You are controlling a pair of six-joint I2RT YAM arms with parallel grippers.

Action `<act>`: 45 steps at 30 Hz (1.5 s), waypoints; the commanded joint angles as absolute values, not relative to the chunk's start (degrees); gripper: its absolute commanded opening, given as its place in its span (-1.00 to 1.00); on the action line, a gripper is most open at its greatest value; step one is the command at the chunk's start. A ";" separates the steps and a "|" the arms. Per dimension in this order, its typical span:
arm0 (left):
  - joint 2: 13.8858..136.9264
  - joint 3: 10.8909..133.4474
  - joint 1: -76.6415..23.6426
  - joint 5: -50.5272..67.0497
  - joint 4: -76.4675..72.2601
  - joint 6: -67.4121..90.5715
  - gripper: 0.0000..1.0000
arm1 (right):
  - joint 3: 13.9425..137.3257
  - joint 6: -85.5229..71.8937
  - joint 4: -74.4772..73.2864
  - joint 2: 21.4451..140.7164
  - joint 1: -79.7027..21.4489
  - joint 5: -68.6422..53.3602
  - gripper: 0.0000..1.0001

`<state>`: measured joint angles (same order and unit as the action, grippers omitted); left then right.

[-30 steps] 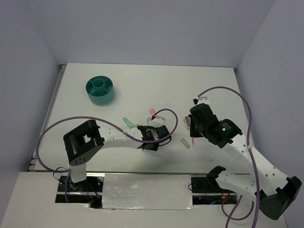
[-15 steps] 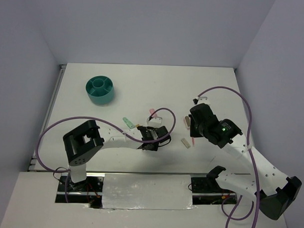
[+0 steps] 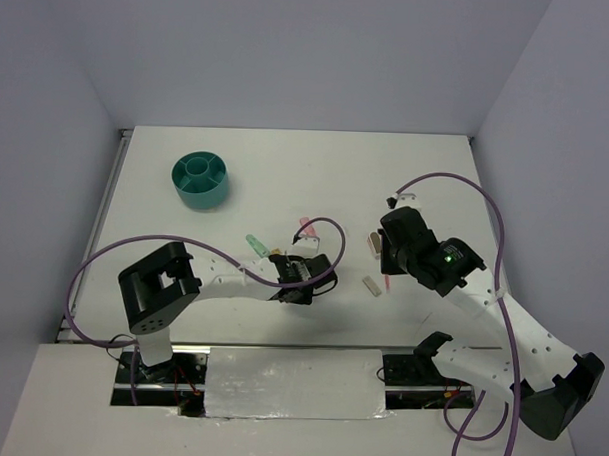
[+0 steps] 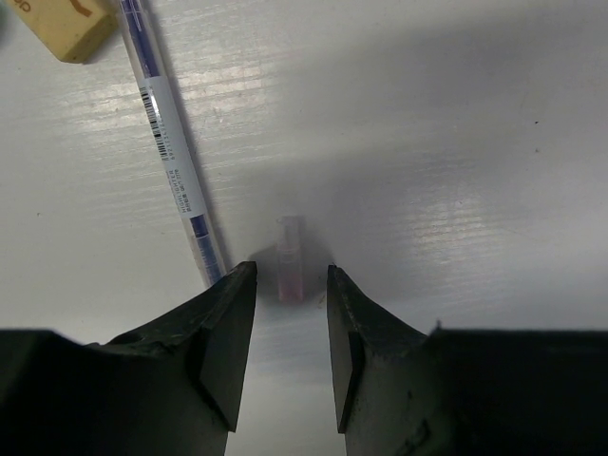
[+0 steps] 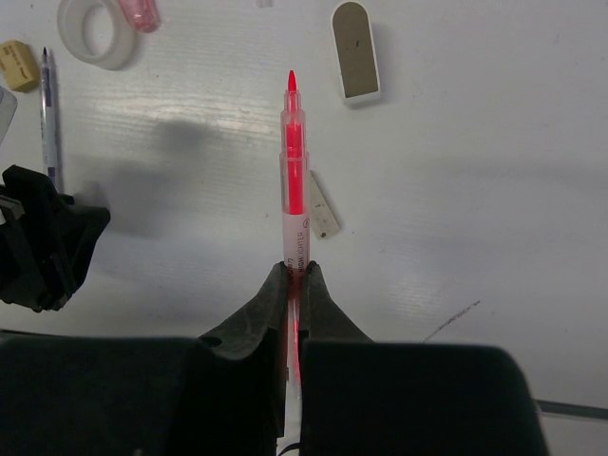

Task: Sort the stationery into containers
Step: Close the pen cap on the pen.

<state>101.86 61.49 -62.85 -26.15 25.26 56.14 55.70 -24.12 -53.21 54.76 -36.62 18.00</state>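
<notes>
My left gripper point(image 4: 290, 275) is open, low over the table point(image 4: 456, 142), with a tiny pale pink piece point(image 4: 290, 271) lying between its fingertips. A thin blue pen point(image 4: 171, 152) lies just to its left and a beige block point(image 4: 71, 24) beyond that. My right gripper point(image 5: 295, 271) is shut on a pink highlighter pen point(image 5: 295, 171) that points away from it. The white tape ring point(image 5: 95, 28), a pink block point(image 5: 141, 11), a brown block point(image 5: 356, 62) and a small beige piece point(image 5: 323, 209) lie on the table. The teal organizer point(image 3: 200, 179) stands far left; a mint-green block point(image 3: 254, 243) lies near the left gripper point(image 3: 298, 268).
The stationery lies bunched mid-table between the two arms. Purple cables loop over both arms point(image 3: 329, 229). The table's walls close in at the back and at both sides. The left gripper's black body point(image 5: 43, 247) shows at the left of the right wrist view.
My left arm has shifted slightly left and toward the near edge, its cable loop moving with it. The right arm and its pen have not moved.
</notes>
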 commanded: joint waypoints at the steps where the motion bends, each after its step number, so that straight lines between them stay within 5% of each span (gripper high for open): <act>1: 103.26 59.85 -63.11 -24.43 27.60 56.69 -0.06 | 57.04 -23.29 -52.38 54.67 -36.83 18.63 -1.00; 9: 105.47 60.73 -63.11 -24.43 26.98 56.34 -0.21 | 56.25 -23.20 -52.21 54.49 -36.83 18.63 -1.00; 12: 105.21 60.12 -63.11 -23.73 26.54 56.43 -0.43 | 55.81 -23.20 -52.12 54.23 -36.83 18.72 -1.00; 16: 105.29 59.24 -63.11 -23.82 26.01 56.51 -1.00 | 55.20 -23.12 -50.98 53.62 -36.83 17.58 -1.00; 23: 96.17 56.52 -63.19 -26.54 22.95 54.41 -1.00 | 47.21 -20.13 -36.76 46.68 -36.83 0.90 -1.00; 35: 53.66 46.16 -62.58 -25.33 -0.06 49.40 -1.00 | 23.15 -38.28 -4.34 29.19 -39.97 -15.28 -1.00; 39: 44.84 40.44 -62.23 -22.95 -12.20 49.83 -1.00 | 19.07 -44.56 11.38 26.54 -50.05 -8.89 -1.00; 45: 40.52 38.32 -61.96 -17.32 -19.51 46.16 -1.00 | 28.55 -37.02 13.89 38.46 -66.68 1.13 -1.00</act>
